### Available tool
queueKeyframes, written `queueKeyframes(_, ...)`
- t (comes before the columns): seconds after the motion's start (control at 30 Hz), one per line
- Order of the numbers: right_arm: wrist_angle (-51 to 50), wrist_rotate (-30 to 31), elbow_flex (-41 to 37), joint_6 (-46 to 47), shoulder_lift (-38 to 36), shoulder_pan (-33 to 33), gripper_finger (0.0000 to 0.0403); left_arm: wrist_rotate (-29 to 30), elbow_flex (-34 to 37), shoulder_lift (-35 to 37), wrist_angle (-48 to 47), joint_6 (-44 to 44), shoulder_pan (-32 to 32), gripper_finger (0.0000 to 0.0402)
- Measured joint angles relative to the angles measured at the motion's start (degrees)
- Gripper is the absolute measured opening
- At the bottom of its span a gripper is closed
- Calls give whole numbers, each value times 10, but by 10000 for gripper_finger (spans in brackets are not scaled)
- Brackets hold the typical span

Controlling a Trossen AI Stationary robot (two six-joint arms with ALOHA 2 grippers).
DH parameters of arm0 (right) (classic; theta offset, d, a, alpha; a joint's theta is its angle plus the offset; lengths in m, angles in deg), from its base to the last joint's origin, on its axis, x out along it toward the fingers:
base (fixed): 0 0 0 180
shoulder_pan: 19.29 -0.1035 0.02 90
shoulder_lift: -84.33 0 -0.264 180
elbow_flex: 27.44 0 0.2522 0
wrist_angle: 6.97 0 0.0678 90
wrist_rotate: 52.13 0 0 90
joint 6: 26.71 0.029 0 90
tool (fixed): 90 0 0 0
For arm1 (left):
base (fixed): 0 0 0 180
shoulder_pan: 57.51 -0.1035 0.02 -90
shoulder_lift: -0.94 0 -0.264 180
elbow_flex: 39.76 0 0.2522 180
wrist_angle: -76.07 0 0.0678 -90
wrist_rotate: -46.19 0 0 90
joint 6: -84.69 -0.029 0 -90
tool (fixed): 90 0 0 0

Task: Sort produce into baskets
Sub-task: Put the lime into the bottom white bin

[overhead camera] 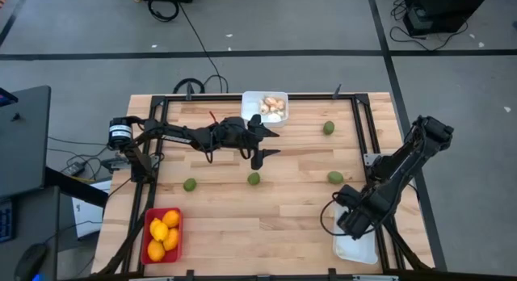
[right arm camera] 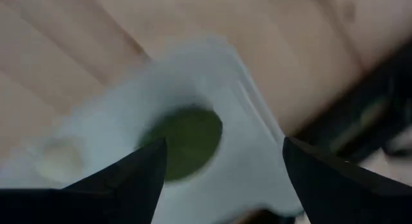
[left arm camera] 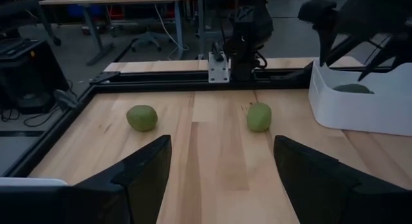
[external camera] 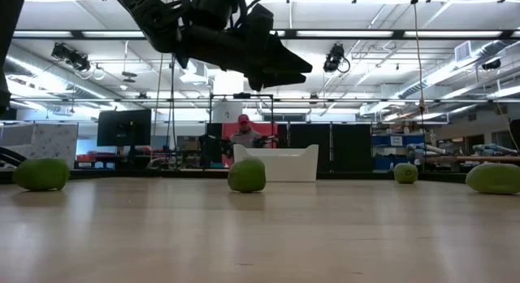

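My right gripper (overhead camera: 352,223) hangs open, pointing down over the white basket (overhead camera: 359,250) at the near right. A dark green fruit (right arm camera: 187,141) lies in that basket below its spread fingers, apart from both. My left gripper (overhead camera: 266,145) is open above the table's middle, pointing toward the right edge, with nothing between its fingers. Loose green fruits (overhead camera: 190,184) (overhead camera: 254,178) (overhead camera: 335,178) (overhead camera: 329,127) rest on the wood. The red basket (overhead camera: 150,215) at the near left holds yellow-orange fruits (overhead camera: 162,235). The far white basket (overhead camera: 250,103) holds pale mushrooms (overhead camera: 273,106).
A black metal frame (overhead camera: 359,127) runs along the far, left and right sides of the table. Bare wood lies between the loose fruits and the near edge. A person (external camera: 244,132) sits in the room beyond the far edge.
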Motion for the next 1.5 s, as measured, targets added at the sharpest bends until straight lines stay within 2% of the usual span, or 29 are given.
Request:
queueKeyframes(0.13, -17, 128, 36, -58, 0, 29, 308, 0, 0, -1, -5, 1, 1, 280)
queueKeyframes(0.27, -84, 254, 47, -33, 0, 81, 303, 0, 0, -1, -11, 2, 1, 280)
queueKeyframes(0.43, -151, 326, 37, -46, 0, 194, 302, 0, 0, -1, -15, 5, 1, 280)
queueKeyframes(0.57, -136, 370, 25, -111, 0, 312, 302, 0, 0, -1, -20, 4, 1, 280)
queueKeyframes(0.67, -103, 372, 19, -175, 0, 414, 302, 0, 0, -1, -38, -2, 1, 280)
queueKeyframes(0.8, -11, 368, 13, -322, 0, 541, 303, 0, 0, -1, -61, -14, 1, 280)
queueKeyframes(1.0, 146, 271, -17, -492, 0, 692, 304, 0, 0, -1, -115, -15, 1, 280)
queueKeyframes(1.23, 216, 182, -78, -534, 0, 796, 304, 0, 0, -1, -175, -42, 1, 280)
queueKeyframes(1.5, 282, 167, -139, -536, 0, 854, 301, 0, 0, -1, -180, -44, 1, 280)
